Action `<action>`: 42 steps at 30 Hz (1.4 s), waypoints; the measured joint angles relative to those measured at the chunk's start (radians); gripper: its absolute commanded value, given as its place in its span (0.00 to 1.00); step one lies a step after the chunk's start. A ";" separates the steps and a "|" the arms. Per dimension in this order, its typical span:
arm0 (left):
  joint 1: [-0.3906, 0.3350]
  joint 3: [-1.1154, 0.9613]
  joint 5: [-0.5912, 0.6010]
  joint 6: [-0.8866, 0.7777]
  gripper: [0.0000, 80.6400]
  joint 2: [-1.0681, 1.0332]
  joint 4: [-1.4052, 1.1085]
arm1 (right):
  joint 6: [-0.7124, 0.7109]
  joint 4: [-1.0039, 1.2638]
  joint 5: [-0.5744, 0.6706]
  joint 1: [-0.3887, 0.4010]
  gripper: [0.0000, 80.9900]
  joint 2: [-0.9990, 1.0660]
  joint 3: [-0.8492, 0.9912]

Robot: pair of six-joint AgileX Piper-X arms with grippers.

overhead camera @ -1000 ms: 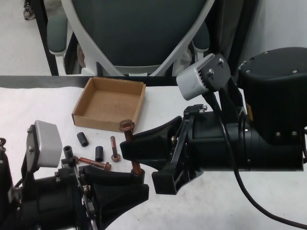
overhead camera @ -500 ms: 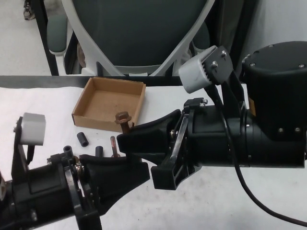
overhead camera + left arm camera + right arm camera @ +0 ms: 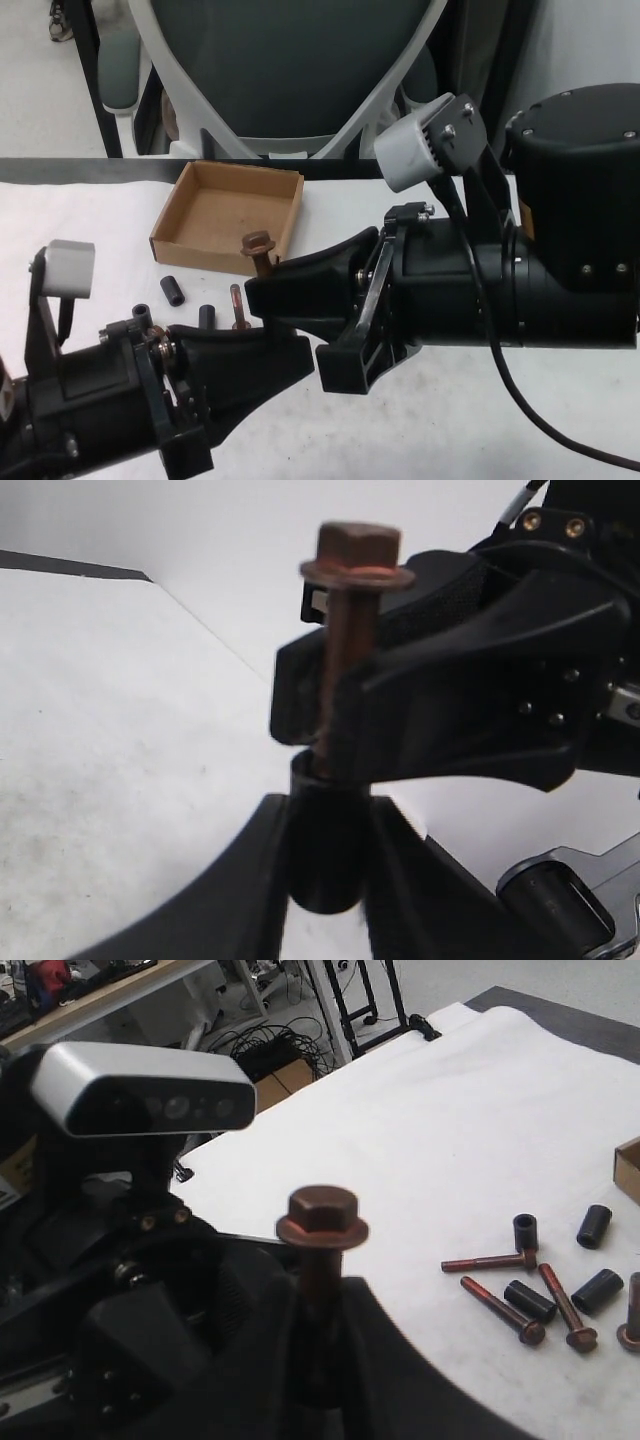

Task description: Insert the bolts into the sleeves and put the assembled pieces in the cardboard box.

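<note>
**Clerk:** Bench, white cloth. Cardboard box at the far side, no assembled piece inside. Loose stock by its front wall: spare bolts, spare sleeves. Items in hand?

**Keeper:** One bolt, upright and head up, its shank pinched by the right gripper. It is held above the cloth, just in front of the box. One black sleeve, clamped in the left gripper, directly beneath the bolt.

**Clerk:** Change on record?

**Keeper:** A second ago, a long run of bare shank hung below the right gripper and the left gripper sat lower. Half a second ago, the left gripper had risen close up under the right one and that shank was covered. Since then, almost no movement.

**Clerk:** Meaning for the task?

**Keeper:** The sleeve has probably been slid up over the shank. In the left wrist view the shank end meets the sleeve mouth, but how deep it goes cannot be told. Some shank below the head is bare. The first assembly looks close to done. Boxing is not yet done, and the spare stock lies untouched.
</note>
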State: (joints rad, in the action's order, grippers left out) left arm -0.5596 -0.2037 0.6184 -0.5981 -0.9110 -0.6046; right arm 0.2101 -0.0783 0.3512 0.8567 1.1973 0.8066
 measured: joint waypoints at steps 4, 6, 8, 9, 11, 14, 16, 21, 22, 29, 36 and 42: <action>-0.001 0.000 -0.003 0.000 0.01 0.000 0.002 | -0.016 -0.031 -0.010 0.000 0.53 -0.006 0.003; -0.001 0.000 -0.023 0.016 0.01 0.000 -0.002 | -0.021 -0.052 -0.017 0.000 0.54 -0.017 0.003; -0.001 0.000 -0.046 0.038 0.01 0.000 -0.002 | -0.023 -0.089 -0.040 0.000 0.53 -0.040 0.003; -0.001 0.000 -0.055 0.050 0.01 0.000 -0.011 | -0.023 -0.109 -0.054 0.000 0.53 -0.052 0.003; 0.001 -0.004 -0.069 0.089 0.01 0.000 -0.033 | -0.029 -0.159 -0.079 0.000 0.53 -0.084 -0.001; 0.001 -0.004 -0.077 0.126 0.01 0.000 -0.033 | -0.044 -0.218 -0.112 0.000 0.53 -0.134 -0.007; 0.001 -0.004 -0.099 0.138 0.01 0.000 -0.033 | -0.046 -0.261 -0.129 0.000 0.51 -0.175 -0.007; 0.001 -0.005 -0.177 0.158 0.01 0.000 0.012 | -0.048 -0.420 -0.162 0.000 0.21 -0.251 -0.007; 0.001 -0.005 -0.205 0.166 0.01 0.000 0.046 | -0.050 -0.460 -0.166 0.000 0.10 -0.257 -0.007; 0.001 -0.046 -0.287 0.208 0.01 0.000 0.210 | -0.046 -0.651 -0.113 0.000 0.01 -0.260 -0.008; 0.013 -0.185 -0.378 0.322 0.01 -0.047 0.455 | -0.016 -0.675 -0.021 0.000 0.01 -0.225 -0.017; 0.115 -0.300 -0.390 0.337 0.01 -0.160 0.590 | 0.019 -0.677 0.086 0.000 0.01 -0.111 -0.017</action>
State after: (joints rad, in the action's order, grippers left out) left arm -0.4445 -0.5042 0.2287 -0.2615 -1.0713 -0.0148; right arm 0.2293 -0.7551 0.4372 0.8567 1.0865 0.7891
